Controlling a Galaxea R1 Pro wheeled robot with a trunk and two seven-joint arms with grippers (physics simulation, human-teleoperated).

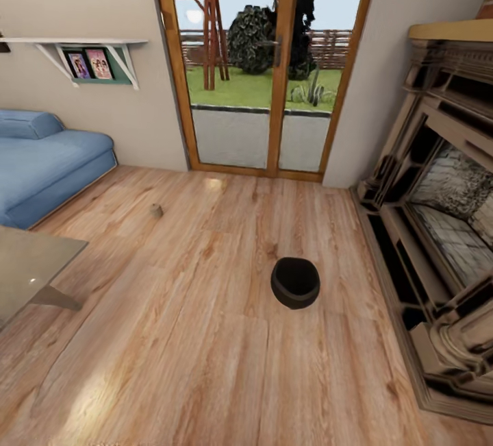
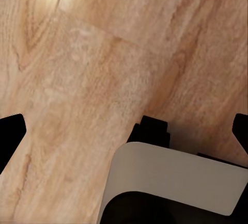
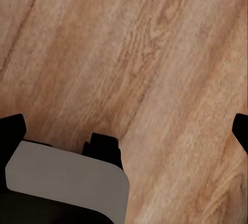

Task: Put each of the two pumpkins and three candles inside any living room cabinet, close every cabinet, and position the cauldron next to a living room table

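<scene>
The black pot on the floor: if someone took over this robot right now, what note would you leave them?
Left gripper and right gripper: both open, empty, over bare wood floor.
Cauldron: upright on the floor in front of the fireplace, apart from the table.
A small brownish object lies near the sofa; too small to identify.
Done: nothing I can confirm.
Left: move the cauldron beside the table; find pumpkins, candles and cabinet.
</scene>
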